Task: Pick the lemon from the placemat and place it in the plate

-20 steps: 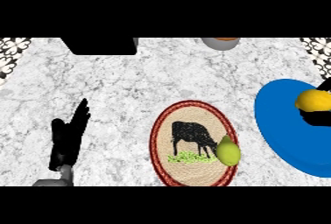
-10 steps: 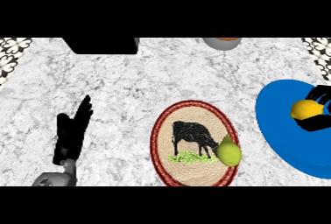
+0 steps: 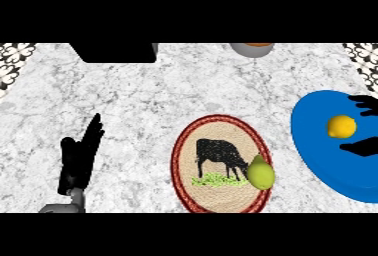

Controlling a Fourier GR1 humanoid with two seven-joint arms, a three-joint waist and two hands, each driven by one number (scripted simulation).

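Observation:
The yellow lemon (image 3: 341,126) lies on the blue plate (image 3: 317,150) at the right edge of the head view. My right hand (image 3: 365,105) reaches in from the right, with fingers above the lemon and the thumb below it, spread apart and off the fruit. The oval woven placemat (image 3: 221,200) with a cow picture sits at centre bottom. My left hand (image 3: 77,160) rests open on the counter at lower left, fingers pointing up.
A green pear-shaped fruit (image 3: 260,172) lies on the placemat's right rim, close to the plate. A black box (image 3: 114,52) and a grey bowl (image 3: 251,49) stand at the counter's far edge.
The lemon came down onto the plate and slightly left. My right hand, which was curled round it, has spread its fingers and let go. The left hand barely moved.

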